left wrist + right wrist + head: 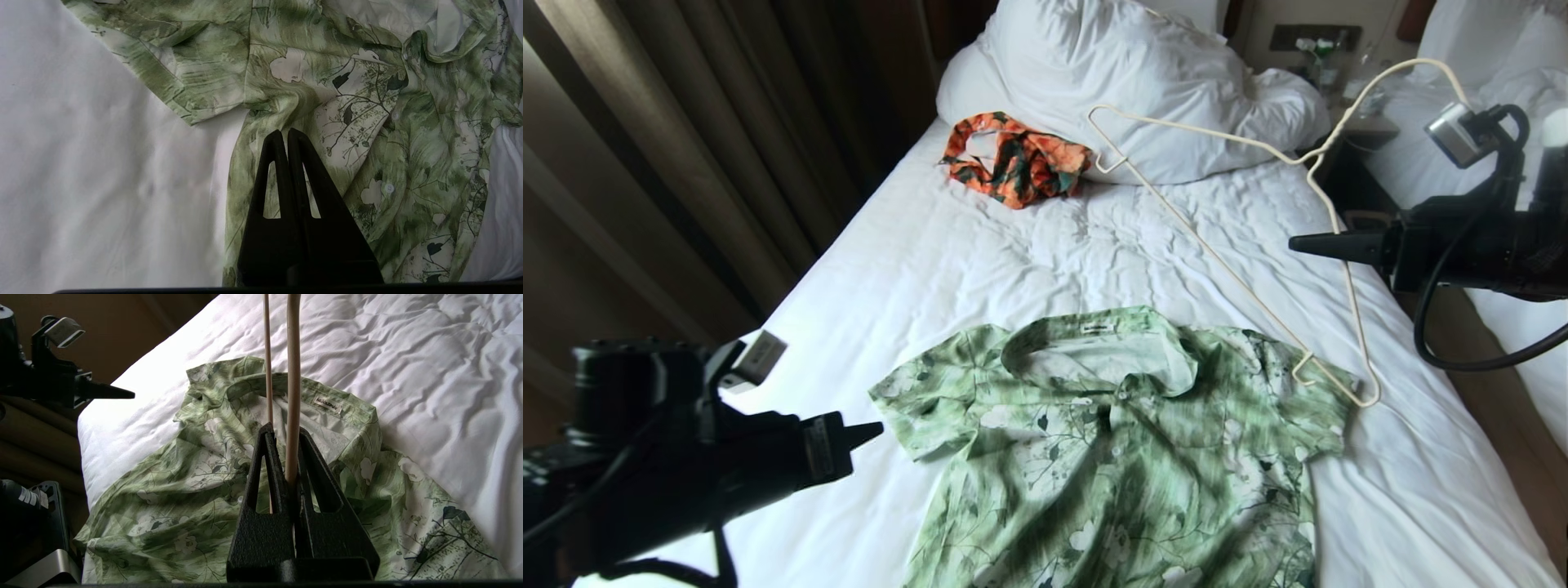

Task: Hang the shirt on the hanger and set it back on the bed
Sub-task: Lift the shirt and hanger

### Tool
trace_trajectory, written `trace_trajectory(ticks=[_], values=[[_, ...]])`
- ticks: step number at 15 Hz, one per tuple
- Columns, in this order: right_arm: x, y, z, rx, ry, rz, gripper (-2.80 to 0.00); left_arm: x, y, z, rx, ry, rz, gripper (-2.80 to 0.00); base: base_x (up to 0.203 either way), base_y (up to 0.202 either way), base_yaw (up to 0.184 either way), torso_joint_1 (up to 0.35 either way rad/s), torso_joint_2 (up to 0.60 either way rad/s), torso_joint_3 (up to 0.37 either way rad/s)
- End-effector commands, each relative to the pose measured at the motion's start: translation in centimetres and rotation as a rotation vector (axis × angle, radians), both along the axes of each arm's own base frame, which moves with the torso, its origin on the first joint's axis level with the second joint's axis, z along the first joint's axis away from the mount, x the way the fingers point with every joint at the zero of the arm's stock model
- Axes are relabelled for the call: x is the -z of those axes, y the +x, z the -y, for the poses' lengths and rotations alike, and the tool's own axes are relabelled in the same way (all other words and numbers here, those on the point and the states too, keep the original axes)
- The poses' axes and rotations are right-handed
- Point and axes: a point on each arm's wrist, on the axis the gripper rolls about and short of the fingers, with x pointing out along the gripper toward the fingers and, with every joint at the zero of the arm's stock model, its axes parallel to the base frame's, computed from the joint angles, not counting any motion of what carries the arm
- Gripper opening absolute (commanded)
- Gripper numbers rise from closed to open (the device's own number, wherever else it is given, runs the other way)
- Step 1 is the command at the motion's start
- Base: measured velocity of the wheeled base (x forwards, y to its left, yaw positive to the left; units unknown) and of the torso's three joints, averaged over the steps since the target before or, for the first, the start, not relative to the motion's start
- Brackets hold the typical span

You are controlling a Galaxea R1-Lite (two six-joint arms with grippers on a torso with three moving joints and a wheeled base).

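Right gripper (1298,242), jaws clamped on the hanger (1241,278), should ease its low end into the shirt (1127,441) collar while the left gripper (876,428), jaws together, opens to steady it.

Green floral shirt (1119,457), cream hanger (1217,245), white bed (980,261), orange-and-dark-green garment (1017,159).

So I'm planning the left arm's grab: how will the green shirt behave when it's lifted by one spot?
Likely floppy: the shirt lies flat on the bed with soft folds and a slumped collar, so it should drape from any pinch. Probably light, since the fabric looks thin. Its faint sheen suggests it may slip along the thin hanger held in the right tool.
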Motion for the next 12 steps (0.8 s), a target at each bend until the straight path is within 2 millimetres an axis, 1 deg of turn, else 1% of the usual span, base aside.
trace_trajectory(ticks=[1,3,4,8,10,11,12], values=[[0.0,0.2,-0.3,-0.012,0.000,0.002,-2.80,4.4,5.9,4.5,0.057,0.051,-0.134,-2.80,0.000,0.000,0.000,0.000,0.00,0.000],[-0.1,0.3,-0.5,-0.015,-0.001,0.008,-2.80,5.0,8.0,7.6,0.065,0.076,-0.109,-2.80,0.000,0.000,0.000,0.000,0.00,0.000],[0.0,0.2,-0.6,-0.011,-0.001,0.003,-2.80,5.2,9.1,8.4,0.058,0.081,-0.097,-2.80,0.000,0.000,0.000,0.000,0.00,0.000],[0.4,0.4,-0.3,0.022,-0.007,-0.009,-2.80,5.5,12.5,10.8,0.020,0.118,-0.096,-2.80,0.000,0.000,0.000,0.000,0.00,0.000],[0.7,0.4,-0.2,0.027,-0.008,-0.020,-2.80,4.9,13.3,11.2,0.005,0.121,-0.076,-2.80,0.000,0.000,0.000,0.000,0.00,0.000],[0.9,0.5,0.0,0.033,-0.010,-0.025,-2.80,4.6,13.5,11.3,0.001,0.123,-0.074,-1.89,0.000,0.000,0.000,0.000,0.00,0.000],[1.0,0.5,0.1,0.036,-0.011,-0.027,-2.80,4.4,13.7,11.2,-0.006,0.125,-0.070,0.00,0.000,0.000,0.000,0.000,0.00,0.000]])
